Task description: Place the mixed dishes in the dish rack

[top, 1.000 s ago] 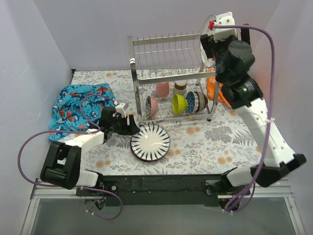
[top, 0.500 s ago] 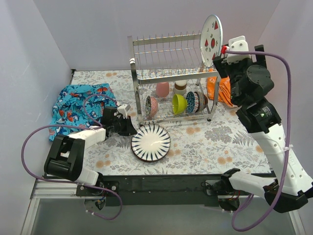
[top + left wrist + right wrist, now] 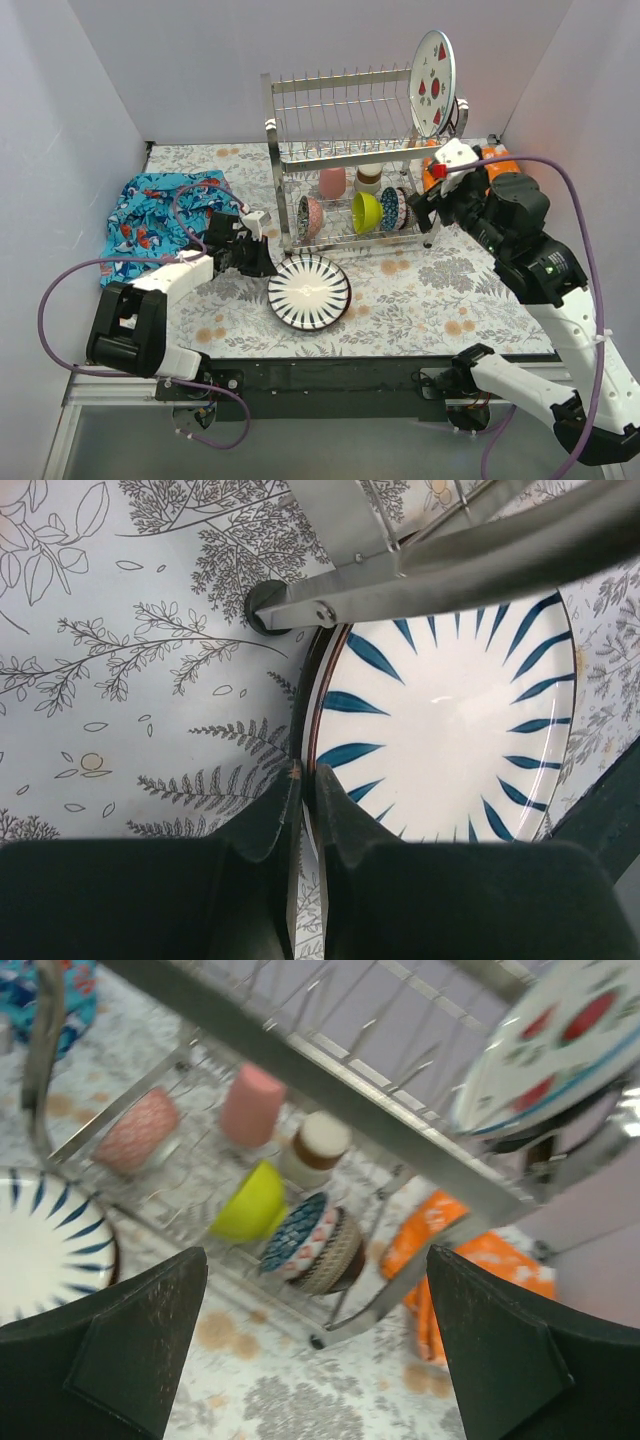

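No legible text or labels, seemingly, anywhere.

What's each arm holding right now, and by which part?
Left gripper: jaws shut on the rim of the striped plate. Right gripper: jaws open, nothing held.

Plain pale lilac walls [image 3: 200, 60] enclose the floral-patterned table [image 3: 430, 290] beneath the left claw [image 3: 268, 264] on three sides, evenly lit.

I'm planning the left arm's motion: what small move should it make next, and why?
Probably lift the striped plate by its rim, slightly off the table. The left gripper is shut on that rim, the plate lies flat, and a foot of the rack stands close by.
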